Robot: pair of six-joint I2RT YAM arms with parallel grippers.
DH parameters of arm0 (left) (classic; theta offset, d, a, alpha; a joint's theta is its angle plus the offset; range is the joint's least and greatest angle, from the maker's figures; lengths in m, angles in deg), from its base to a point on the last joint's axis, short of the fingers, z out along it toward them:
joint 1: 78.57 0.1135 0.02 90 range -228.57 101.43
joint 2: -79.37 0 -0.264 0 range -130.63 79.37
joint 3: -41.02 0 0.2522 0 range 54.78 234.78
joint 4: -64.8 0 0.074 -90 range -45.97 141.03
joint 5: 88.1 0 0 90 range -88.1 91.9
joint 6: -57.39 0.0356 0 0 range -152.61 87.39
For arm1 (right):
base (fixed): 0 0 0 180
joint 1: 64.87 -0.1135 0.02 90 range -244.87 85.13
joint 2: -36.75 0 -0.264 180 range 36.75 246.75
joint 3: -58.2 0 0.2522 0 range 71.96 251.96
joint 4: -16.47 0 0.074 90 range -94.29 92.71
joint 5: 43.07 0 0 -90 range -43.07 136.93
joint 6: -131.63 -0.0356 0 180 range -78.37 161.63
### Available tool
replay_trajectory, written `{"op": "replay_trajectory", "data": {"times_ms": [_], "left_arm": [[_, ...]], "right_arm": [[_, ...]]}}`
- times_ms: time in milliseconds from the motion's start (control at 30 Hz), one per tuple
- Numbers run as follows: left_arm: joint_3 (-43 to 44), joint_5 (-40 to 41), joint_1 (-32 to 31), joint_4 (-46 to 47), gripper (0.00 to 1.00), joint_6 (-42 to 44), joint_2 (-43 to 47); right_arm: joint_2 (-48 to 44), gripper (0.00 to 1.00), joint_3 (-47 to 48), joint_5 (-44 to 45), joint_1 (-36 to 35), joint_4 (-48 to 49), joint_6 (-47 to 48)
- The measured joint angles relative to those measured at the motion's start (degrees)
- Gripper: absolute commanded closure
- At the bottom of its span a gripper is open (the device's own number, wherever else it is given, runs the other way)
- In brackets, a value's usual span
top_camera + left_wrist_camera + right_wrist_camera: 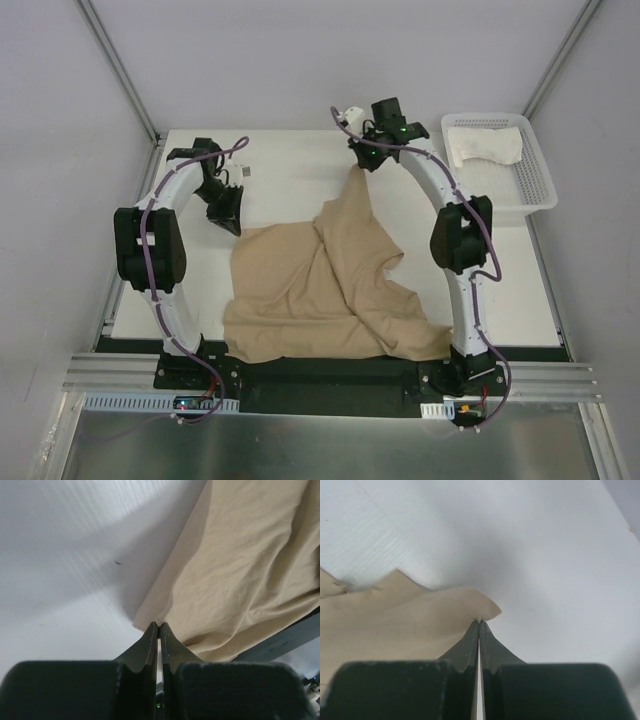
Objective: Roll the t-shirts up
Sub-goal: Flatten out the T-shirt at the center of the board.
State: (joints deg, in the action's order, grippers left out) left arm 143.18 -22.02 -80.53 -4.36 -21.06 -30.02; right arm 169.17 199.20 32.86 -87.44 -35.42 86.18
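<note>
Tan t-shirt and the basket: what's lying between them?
Top view: only the right arm crosses between tan t-shirt and basket; the table there is bare.

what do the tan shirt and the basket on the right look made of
Tan t-shirt: soft matte cloth, likely cotton knit; it drapes, folds and creases. Basket: rigid white plastic, judging by its moulded mesh walls and straight rim.
</note>
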Motion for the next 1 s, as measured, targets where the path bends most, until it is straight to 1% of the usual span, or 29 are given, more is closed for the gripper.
{"op": "replay_trajectory", "data": {"times_ms": [133,367,433,533,667,833,1000], "left_arm": [[3.6,0.5,0.6,0.0,1.00,0.2,0.6],[8.6,-1.1,1.0,-1.2,1.00,0.3,0.6],[10.8,-1.3,1.0,-2.0,1.00,0.9,0.6],[16.7,-0.7,1.0,-3.0,1.00,1.8,0.7],[22.8,1.7,1.0,-3.2,1.00,2.9,2.1],[28.7,2.0,1.0,-4.5,1.00,3.3,5.0],[35.7,1.9,1.0,-5.1,1.00,3.8,8.5]], "right_arm": [[-4.5,1.00,-3.3,0.2,3.8,0.3,-0.6],[-5.1,0.99,-7.1,0.2,6.6,-2.1,-0.9],[-5.2,0.99,-7.0,0.3,7.0,-2.4,-1.6],[-6.0,0.99,-6.0,1.3,8.2,-2.4,-3.4],[-8.1,0.99,-2.9,1.9,12.3,-1.8,-6.1],[-14.9,0.99,-1.0,2.0,17.3,-1.5,-7.7],[-24.7,0.99,-0.5,0.4,17.3,-1.1,-7.9]]}}
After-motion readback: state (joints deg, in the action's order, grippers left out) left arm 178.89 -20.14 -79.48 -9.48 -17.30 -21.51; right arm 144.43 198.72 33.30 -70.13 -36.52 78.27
